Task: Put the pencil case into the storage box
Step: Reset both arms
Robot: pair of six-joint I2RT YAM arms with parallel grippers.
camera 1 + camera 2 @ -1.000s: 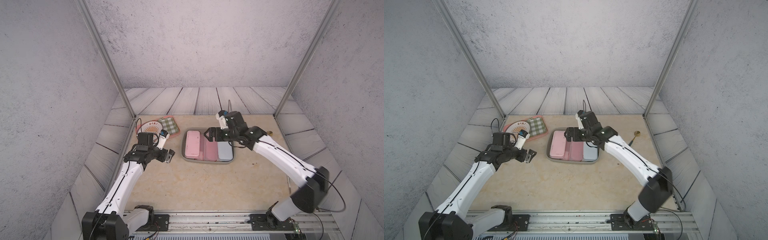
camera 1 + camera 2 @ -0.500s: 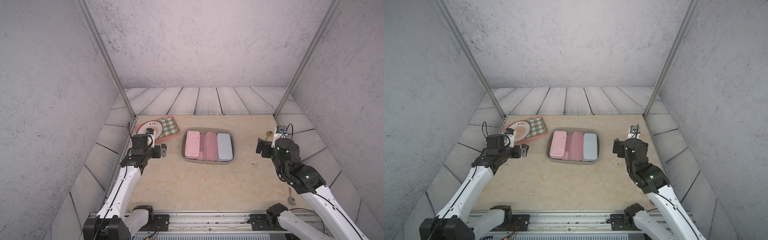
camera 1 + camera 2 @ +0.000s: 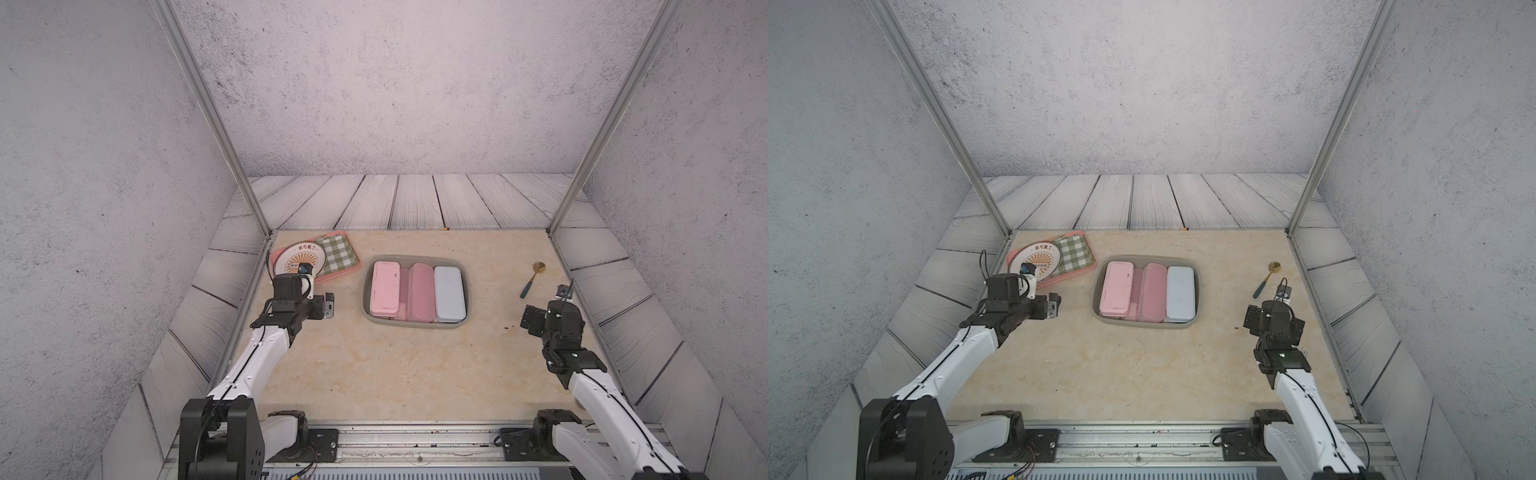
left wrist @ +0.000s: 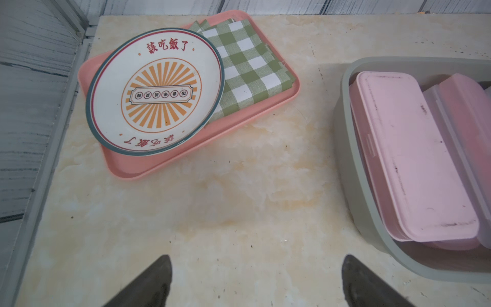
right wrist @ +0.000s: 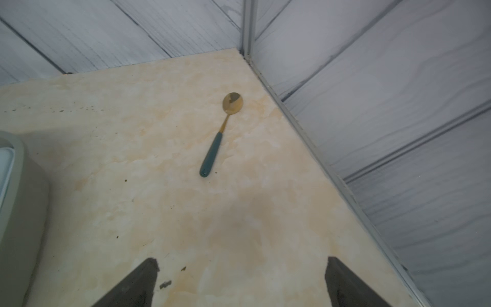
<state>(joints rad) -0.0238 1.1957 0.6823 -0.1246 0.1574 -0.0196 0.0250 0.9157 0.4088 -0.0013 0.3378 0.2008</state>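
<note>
The storage box (image 3: 415,326), a grey-green tub, sits mid-table in both top views. Lying side by side in it are a light pink pencil case (image 3: 385,289), a darker pink one (image 3: 420,297) and a pale blue one (image 3: 449,293). My left gripper (image 3: 328,305) hovers left of the box, open and empty. In the left wrist view its fingers frame bare table, with the box rim (image 4: 345,159) and the light pink case (image 4: 414,159) off to one side. My right gripper (image 3: 530,322) is right of the box, open and empty over bare table (image 5: 240,261).
A pink tray (image 3: 345,272) at the back left carries a round plate (image 3: 297,255) and a green checked cloth (image 3: 338,253). A gold spoon with a dark green handle (image 3: 532,279) lies near the right wall, just beyond my right gripper. Walls close in both sides.
My right arm has drawn back from over the storage box to the right side of the table. My left arm has pulled back slightly to the left. The cases stay in the box.
</note>
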